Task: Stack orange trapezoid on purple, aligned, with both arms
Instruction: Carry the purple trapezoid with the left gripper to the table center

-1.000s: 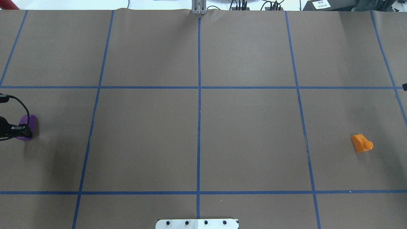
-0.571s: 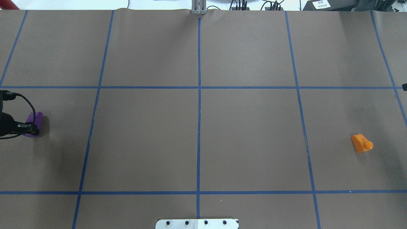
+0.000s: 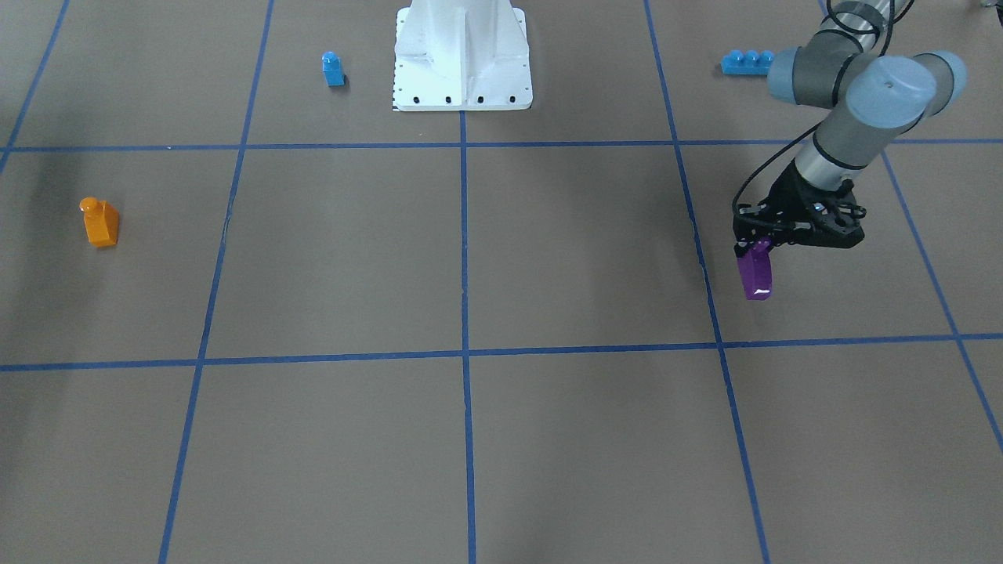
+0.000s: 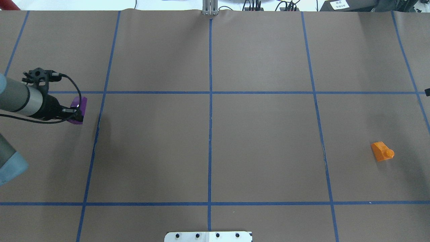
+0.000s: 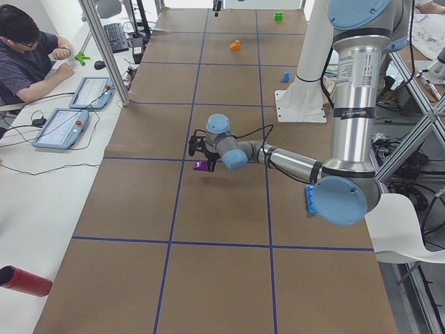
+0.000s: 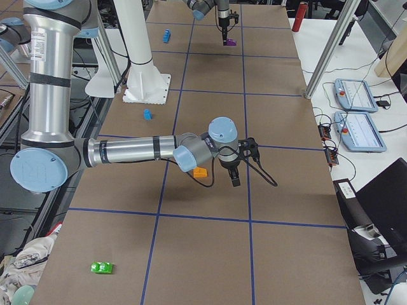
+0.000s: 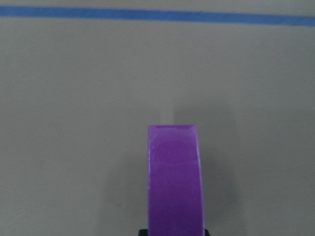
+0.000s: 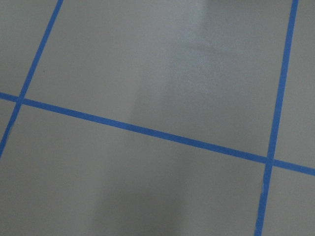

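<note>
My left arm is stretched over my left side of the table, forearm near level, wrist turned down. My left pincer is clamped on the purple brick, which hangs below the fingertips, off the paper. Its stud can't be made out. The orange trapezoid lies well apart on my right side. My right arm sits low beside it, right pincer pointing down near it; I can't tell how wide its gap is from that side view.

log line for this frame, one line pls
left gripper: shut on purple brick, held off table | right gripper: near orange trapezoid, not touching, state unclear | stack: not yet done
</note>
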Controlling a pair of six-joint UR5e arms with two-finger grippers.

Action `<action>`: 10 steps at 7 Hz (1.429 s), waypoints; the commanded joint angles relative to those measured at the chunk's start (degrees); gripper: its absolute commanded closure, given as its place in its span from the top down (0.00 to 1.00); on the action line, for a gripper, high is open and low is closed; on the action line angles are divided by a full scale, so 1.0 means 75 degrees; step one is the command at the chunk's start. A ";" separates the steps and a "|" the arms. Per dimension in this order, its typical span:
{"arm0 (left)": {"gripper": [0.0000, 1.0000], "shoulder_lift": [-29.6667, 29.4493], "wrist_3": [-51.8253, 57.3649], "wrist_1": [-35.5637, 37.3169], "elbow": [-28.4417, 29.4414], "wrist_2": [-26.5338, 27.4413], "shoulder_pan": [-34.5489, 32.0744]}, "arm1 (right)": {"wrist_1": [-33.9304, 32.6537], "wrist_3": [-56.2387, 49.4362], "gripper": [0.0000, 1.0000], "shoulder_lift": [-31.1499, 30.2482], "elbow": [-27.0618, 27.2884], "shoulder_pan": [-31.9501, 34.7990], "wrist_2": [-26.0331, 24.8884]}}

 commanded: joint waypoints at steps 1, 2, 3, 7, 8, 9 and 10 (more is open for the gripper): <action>0.00 -0.1556 -0.0071 0.1669 -0.0012 0.0077 0.0460 | 0.0000 0.0000 1.00 0.0000 -0.0018 -0.0001 -0.0002; 0.00 -0.2258 -0.0083 0.2349 -0.0001 0.0588 0.0822 | 0.0000 0.0000 1.00 0.0000 -0.0018 -0.0001 -0.0002; 0.00 -0.2961 -0.0188 0.3017 0.0058 0.1011 0.1418 | 0.0000 0.0000 1.00 0.0000 -0.0018 -0.0001 0.0010; 0.00 -0.5165 -0.1978 0.3200 0.1668 0.2034 0.2829 | 0.0000 0.0000 1.00 0.0000 -0.0030 -0.0001 -0.0002; 0.00 -0.5717 -0.2086 0.3188 0.2464 0.2034 0.2899 | 0.0000 0.0000 1.00 0.0000 -0.0030 -0.0001 -0.0002; 0.00 -0.5838 -0.2087 0.3153 0.2716 0.2034 0.2947 | 0.0000 0.0000 1.00 0.0000 -0.0030 -0.0001 -0.0002; 0.00 -0.5816 -0.2087 0.3153 0.2718 0.2034 0.2959 | 0.0000 0.0000 1.00 0.0000 -0.0030 -0.0001 -0.0002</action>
